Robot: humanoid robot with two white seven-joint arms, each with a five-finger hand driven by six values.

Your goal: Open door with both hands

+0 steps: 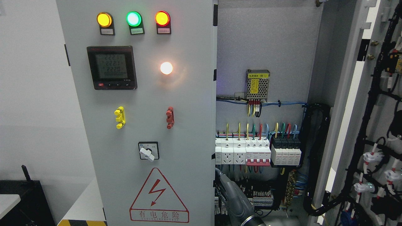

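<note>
The cabinet's left door [188,94] is a grey panel with three lamps, a meter [111,67], a yellow handle [119,117], a red handle [170,117] and a rotary switch [148,151]. It covers the left half of the cabinet. The right door [348,125] stands swung wide open at the picture's right, showing its inner side with black cable bundles [370,103]. A grey robot arm [234,197] rises from the bottom edge right of the middle, so it is my right arm. It reaches up-left to the left door's free edge [215,169], and its hand is hidden there. No left arm shows.
The open cabinet shows a power supply [257,84], a row of breakers and sockets [257,152] and coloured wiring. A white wall lies left of the cabinet. A black box [19,201] stands at the lower left, and a yellow-black striped edge [81,222] runs along the bottom.
</note>
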